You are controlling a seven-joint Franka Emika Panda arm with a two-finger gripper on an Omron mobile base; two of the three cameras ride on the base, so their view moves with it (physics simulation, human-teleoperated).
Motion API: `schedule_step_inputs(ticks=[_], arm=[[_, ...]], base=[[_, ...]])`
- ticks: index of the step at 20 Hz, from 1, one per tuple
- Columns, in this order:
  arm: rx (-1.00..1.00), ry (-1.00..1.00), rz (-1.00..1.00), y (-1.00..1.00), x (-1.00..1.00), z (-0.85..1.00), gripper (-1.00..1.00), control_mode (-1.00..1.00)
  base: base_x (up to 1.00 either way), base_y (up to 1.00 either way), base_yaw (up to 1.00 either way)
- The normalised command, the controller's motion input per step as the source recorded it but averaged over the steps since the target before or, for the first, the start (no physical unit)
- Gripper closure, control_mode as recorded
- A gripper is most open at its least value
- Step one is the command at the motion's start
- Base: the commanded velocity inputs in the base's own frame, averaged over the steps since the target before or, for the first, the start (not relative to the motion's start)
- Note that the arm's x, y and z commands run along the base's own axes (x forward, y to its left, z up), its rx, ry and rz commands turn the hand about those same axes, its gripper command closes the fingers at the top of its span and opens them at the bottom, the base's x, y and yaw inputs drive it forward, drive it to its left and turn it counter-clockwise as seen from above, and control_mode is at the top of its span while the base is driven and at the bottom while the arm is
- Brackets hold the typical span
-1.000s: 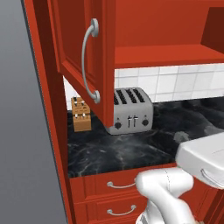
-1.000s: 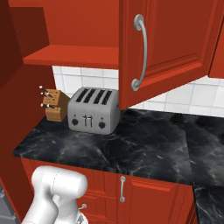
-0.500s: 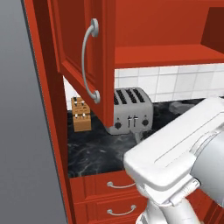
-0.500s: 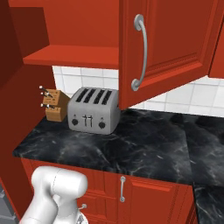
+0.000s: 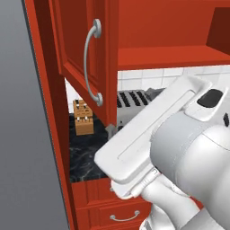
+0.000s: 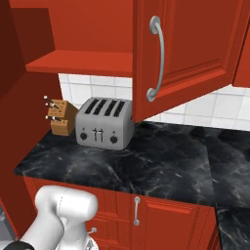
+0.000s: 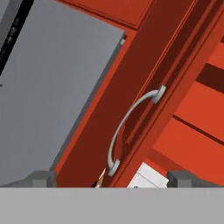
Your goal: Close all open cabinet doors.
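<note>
Overhead, a red cabinet door (image 6: pixel 188 53) stood swung open above the bench (image 6: pixel 161 161), its silver handle (image 7: pixel 131 129) at 12 o'clock from the pincer (image 7: pixel 111 177), whose fingertips (image 7: pixel 41 178) were spread wide, grasping nothing; a toaster (image 6: pixel 105 122) sat at the door's 8 o'clock.

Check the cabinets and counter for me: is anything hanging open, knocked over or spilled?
Two cabinet doors hang wide open, swung out over the black counter above the toaster, baring the shelf behind them. The toaster and the knife block stand upright, and nothing is spilled.
</note>
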Motion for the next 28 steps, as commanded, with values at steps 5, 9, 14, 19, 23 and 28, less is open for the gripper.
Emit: schedule_step_inputs(ticks=[5,9,14,19,23,28], arm=[[-0.19,0.01,0.0,0.01,0.39,-0.1,-1.0,-1.0],[-0.18,0.0,0.0,0.04,0.46,-0.07,-1.0,-1.0],[-0.23,-0.06,0.0,0.11,0.21,-0.21,-1.0,-1.0],[-0.23,-0.1,0.0,0.04,0.2,-0.15,-1.0,-1.0],[-0.18,-0.03,0.0,0.0,0.4,-0.03,-1.0,-1.0],[-0.15,0.0,0.0,0.0,0.43,-0.02,-1.0,-1.0]], base=[[0.0,0.0,0.0],[0.0,0.0,0.0],[0.0,0.0,0.0],[0.0,0.0,0.0],[0.0,0.0,0.0],[0.0,0.0,0.0]])
